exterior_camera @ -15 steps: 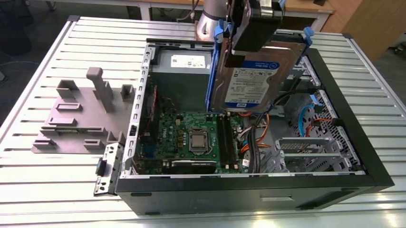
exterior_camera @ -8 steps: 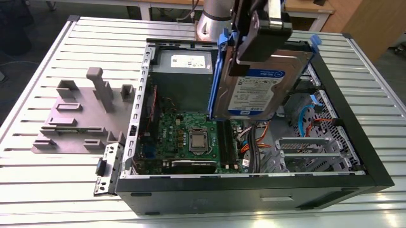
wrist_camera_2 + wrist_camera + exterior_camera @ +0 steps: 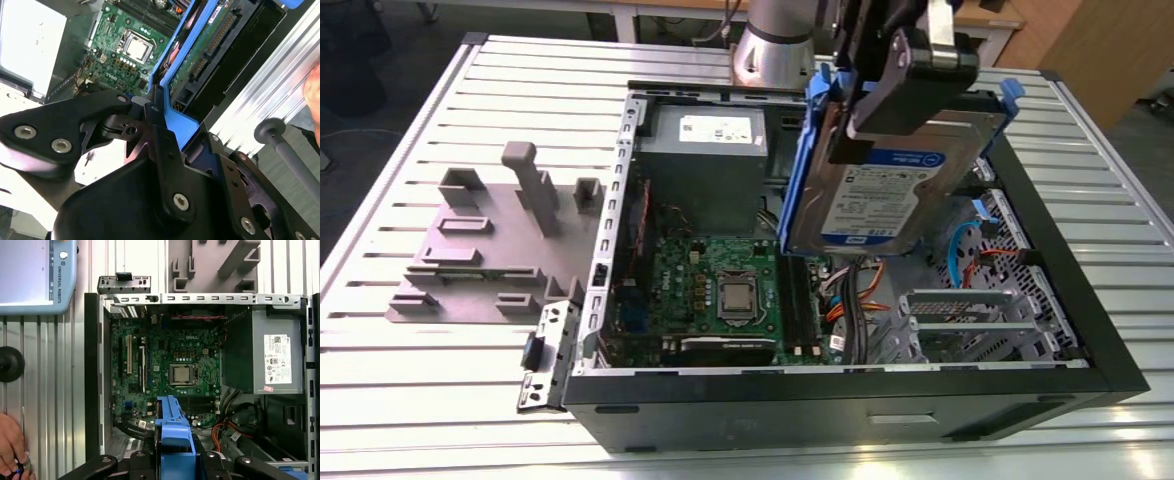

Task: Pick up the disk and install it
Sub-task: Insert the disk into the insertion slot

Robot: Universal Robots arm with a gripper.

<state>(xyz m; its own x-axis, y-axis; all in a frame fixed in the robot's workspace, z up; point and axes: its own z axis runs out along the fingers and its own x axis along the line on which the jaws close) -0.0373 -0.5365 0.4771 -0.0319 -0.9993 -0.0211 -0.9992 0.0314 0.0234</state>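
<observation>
The disk, a silver hard drive with a white-and-blue label in a bright blue carrier, hangs tilted, nearly on edge, above the open computer case. My gripper is shut on its upper end. In the second wrist view the black fingers clamp the blue carrier, and the disk shows its green circuit-board side over the case. In the first wrist view the blue carrier of the disk sticks out from the gripper above the motherboard.
Inside the case are the motherboard, a grey metal box with a white sticker, a silver metal cage and loose cables. A grey fixture plate lies at the exterior view's left. A person's hand rests on the slatted table.
</observation>
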